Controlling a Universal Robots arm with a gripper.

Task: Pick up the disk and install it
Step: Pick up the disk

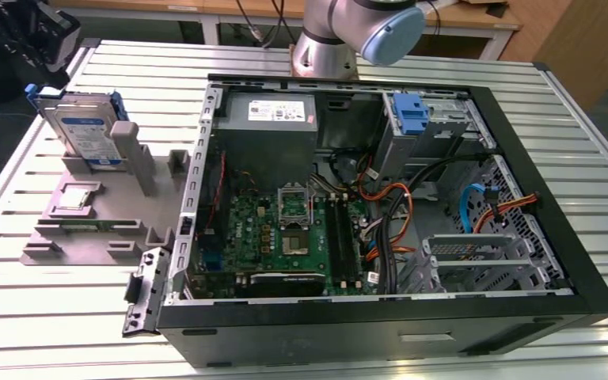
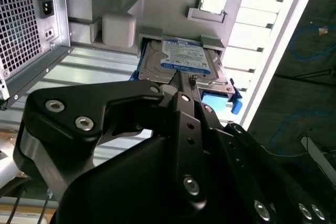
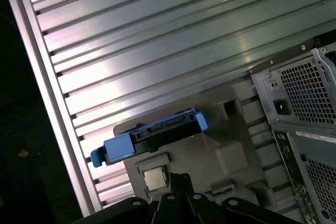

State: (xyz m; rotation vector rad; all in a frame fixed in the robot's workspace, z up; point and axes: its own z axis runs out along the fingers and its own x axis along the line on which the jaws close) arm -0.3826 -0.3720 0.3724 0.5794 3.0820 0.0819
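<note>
The disk (image 1: 82,131) stands on edge in a grey holder (image 1: 104,229) on the table, at the exterior view's left of the open computer case (image 1: 389,198). It is silver-grey with a white-and-blue label and a blue caddy around it. The second wrist view shows the disk's (image 2: 184,59) label face, and the first wrist view shows the disk's (image 3: 152,135) blue caddy edge. My gripper (image 2: 181,80) hangs short of the disk without touching it. Its black fingers meet at the tips with nothing between them.
A small square chip (image 1: 77,198) lies in a recess of the grey holder. The grey power supply (image 1: 270,111) sits at the case's back, a blue drive bracket (image 1: 410,111) beside it. The table (image 1: 61,317) is ribbed aluminium with a raised edge.
</note>
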